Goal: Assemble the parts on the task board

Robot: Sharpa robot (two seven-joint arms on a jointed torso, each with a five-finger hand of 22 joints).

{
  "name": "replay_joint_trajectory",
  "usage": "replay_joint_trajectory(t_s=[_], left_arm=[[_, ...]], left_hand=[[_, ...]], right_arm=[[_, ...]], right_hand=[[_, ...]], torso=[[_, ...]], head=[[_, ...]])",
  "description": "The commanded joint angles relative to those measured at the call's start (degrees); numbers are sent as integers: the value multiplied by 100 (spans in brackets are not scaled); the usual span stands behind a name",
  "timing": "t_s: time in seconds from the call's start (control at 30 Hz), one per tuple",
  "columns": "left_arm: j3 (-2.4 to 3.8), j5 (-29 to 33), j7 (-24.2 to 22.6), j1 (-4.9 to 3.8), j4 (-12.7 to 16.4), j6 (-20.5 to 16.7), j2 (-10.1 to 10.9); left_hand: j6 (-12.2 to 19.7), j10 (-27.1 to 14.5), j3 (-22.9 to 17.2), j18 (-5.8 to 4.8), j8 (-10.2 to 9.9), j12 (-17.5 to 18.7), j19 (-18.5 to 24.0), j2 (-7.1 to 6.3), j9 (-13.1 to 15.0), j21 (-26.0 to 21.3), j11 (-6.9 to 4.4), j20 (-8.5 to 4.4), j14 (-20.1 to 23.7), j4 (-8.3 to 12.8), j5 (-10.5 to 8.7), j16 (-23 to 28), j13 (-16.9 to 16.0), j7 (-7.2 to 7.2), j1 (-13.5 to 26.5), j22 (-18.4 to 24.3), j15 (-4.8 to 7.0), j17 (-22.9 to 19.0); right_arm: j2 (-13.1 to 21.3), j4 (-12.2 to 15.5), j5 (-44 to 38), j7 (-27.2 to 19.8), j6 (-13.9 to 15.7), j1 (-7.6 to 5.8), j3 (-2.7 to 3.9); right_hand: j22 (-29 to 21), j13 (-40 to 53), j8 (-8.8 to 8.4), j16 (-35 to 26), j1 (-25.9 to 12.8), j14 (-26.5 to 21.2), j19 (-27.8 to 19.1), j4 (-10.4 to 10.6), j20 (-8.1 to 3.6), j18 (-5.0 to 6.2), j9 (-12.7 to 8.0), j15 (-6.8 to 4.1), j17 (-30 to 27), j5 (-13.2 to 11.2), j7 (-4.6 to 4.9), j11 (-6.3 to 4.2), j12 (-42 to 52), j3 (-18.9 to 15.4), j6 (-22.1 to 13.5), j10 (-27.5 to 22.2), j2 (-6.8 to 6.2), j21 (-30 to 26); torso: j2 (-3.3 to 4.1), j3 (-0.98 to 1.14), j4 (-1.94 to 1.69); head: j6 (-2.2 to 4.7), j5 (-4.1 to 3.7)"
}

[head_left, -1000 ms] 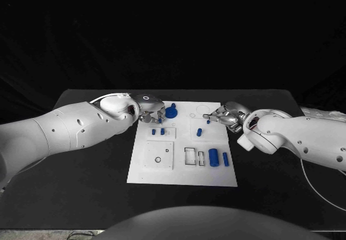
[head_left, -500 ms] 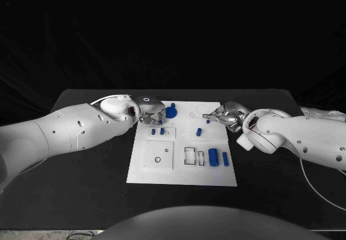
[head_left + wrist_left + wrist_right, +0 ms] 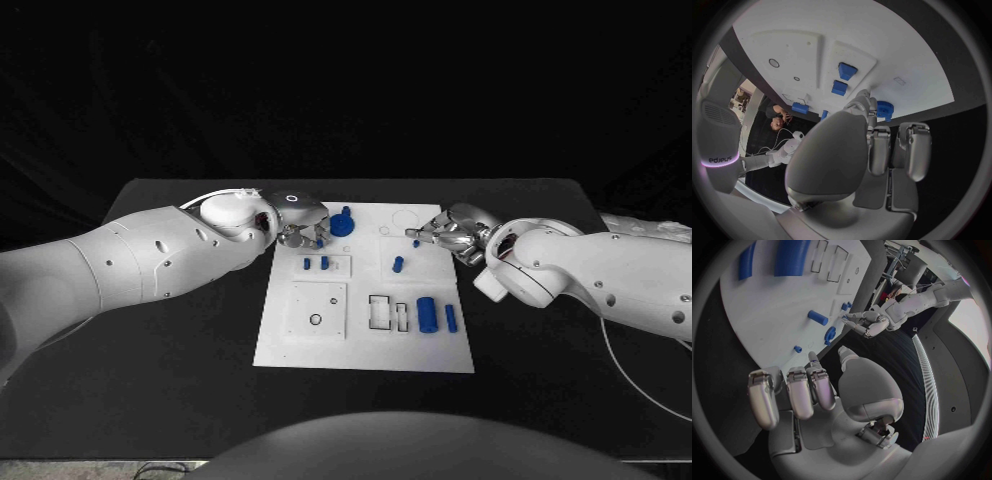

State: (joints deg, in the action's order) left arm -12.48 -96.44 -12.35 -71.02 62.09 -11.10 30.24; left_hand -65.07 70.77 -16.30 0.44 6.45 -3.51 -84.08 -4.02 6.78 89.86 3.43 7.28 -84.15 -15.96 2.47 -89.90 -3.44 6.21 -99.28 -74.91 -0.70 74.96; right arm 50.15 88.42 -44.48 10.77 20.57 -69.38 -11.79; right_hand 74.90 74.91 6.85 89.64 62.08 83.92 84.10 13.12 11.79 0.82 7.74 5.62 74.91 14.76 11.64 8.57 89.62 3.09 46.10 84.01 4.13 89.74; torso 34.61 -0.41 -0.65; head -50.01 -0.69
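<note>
The white task board (image 3: pixel 361 340) lies mid-table. My left hand (image 3: pixel 299 233) hovers at its far left corner, fingertips close beside the blue gear (image 3: pixel 342 224) (image 3: pixel 884 108), with a small blue peg in its grasp. Just nearer me, two short blue pegs (image 3: pixel 315 264) (image 3: pixel 842 79) stand in the board. My right hand (image 3: pixel 444 233) is at the far right edge. Its thumb and one finger reach toward a tiny blue piece (image 3: pixel 417 243) (image 3: pixel 798 348) lying on the board, while the other fingers (image 3: pixel 798 392) are curled. Another blue peg (image 3: pixel 398 265) (image 3: pixel 817 317) stands mid-board.
A thick blue cylinder (image 3: pixel 427 313) (image 3: pixel 792 255) and a thin blue bar (image 3: pixel 451 318) (image 3: pixel 747 261) lie near the board's right edge, beside empty rectangular slots (image 3: pixel 382 311). A raised square plate with a ring (image 3: pixel 316 310) fills the near left. Black table surrounds the board.
My left hand has stayed still near the gear. The right hand and the parts have stayed put.
</note>
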Motion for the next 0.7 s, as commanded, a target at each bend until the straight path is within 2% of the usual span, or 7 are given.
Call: replay_joint_trajectory(t_s=[0.03, 0.7], left_arm=[[3, -57, -61, 3, -3, -56, -14], [3, -47, -56, 13, -96, 69, -89]], left_hand=[[12, -7, -20, -44, 22, 5, -592, 2, 5, 14, -28, -30, -585, -3, 33, -10, -5, -10, -37, -1509, 3, 1504], [28, -48, -44, -44, 2, 11, -592, 0, -1, 14, -35, -31, -585, -5, 33, -10, -3, -23, -44, -1509, 5, 1504]], right_arm=[[0, 4, -23, 18, -93, 3, -1], [-22, -9, -21, 32, -134, 3, -1]], right_hand=[[1510, 1509, 32, 36, 1, 608, 590, 4, 33, -82, 9, 24, 1509, 32, 133, 50, 38, -36, 45, 599, 46, 26], [1510, 1509, 32, 36, 1, 608, 590, 4, 33, -82, 9, 24, 1509, 32, 133, 50, 38, -36, 45, 599, 46, 26]], torso=[[1, -3, 1], [1, -1, 0]], head=[[1, -8], [13, 5]])
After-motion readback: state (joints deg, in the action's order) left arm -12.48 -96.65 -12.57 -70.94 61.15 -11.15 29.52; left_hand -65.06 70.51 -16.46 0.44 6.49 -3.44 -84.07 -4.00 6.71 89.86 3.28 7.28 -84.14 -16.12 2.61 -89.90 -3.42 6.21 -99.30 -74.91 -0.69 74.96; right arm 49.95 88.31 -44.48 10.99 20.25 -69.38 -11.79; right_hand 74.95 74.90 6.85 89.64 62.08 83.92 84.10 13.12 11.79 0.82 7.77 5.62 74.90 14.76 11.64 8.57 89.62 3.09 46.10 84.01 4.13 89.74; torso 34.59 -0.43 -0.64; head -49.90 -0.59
